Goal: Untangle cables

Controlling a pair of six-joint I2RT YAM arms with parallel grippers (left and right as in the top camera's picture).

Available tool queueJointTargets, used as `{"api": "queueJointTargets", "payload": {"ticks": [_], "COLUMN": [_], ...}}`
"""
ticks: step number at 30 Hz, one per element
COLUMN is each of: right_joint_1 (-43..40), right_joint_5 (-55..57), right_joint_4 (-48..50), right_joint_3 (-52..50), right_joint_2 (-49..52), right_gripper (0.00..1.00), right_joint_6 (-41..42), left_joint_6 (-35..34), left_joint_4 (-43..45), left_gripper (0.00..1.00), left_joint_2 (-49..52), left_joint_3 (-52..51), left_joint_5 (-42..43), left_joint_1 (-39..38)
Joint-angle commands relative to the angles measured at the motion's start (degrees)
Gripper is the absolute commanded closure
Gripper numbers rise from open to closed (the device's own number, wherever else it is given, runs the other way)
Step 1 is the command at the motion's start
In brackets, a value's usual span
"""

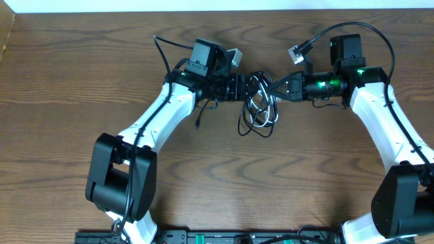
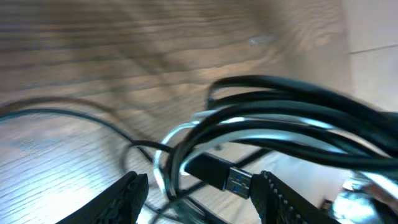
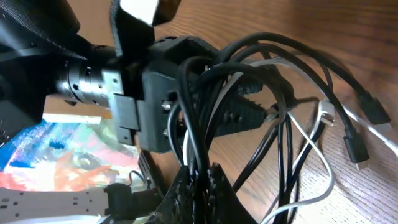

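Observation:
The black cable point(image 1: 249, 126) and white cable point(image 1: 270, 112) hang as one tangled bundle between my two grippers at the table's far middle. My right gripper point(image 3: 202, 182) is shut on several strands of the bundle; black loops point(image 3: 283, 134) and a white loop point(image 3: 323, 182) drape beside it, with small black plugs point(image 3: 373, 111) hanging above the wood. My left gripper point(image 2: 202, 199) is open, with a black USB plug point(image 2: 227, 177) and the blurred black and white strands point(image 2: 267, 127) between and beyond its fingers. In the overhead view the left gripper point(image 1: 245, 87) faces the right gripper point(image 1: 274, 87) closely.
A silvery wrist camera sticks up beside the right arm. A thin black end point(image 1: 198, 125) trails on the wood under the left arm. A white power strip point(image 3: 37, 202) and a colourful sheet point(image 3: 62, 149) lie past the table edge.

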Motion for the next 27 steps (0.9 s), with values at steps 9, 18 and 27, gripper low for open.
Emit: {"api": "queueJointTargets", "payload": {"ticks": [9,18,27], "right_joint_1": [-0.2,-0.2,2.2], "right_joint_5": [-2.2,0.1,31.9], "right_joint_4": [0.0,0.0,1.2], "right_joint_3": [1.2,1.2,1.1], "right_joint_2": [-0.3,-0.3,2.1], "right_gripper": [0.99,0.99,0.99], "right_joint_6": [-0.9,-1.8,0.2], "left_joint_6": [2.0,5.3,5.5], "left_joint_4": [-2.9,-2.7,-9.0], "left_gripper": [0.42,0.36,0.29], "left_joint_2": [2.3,1.1,-4.7], "left_joint_3": [-0.7,-0.3,-0.3], "left_joint_5": [-19.0,-19.0,-19.8], "left_joint_1": [-1.8,-1.1,3.0]}}
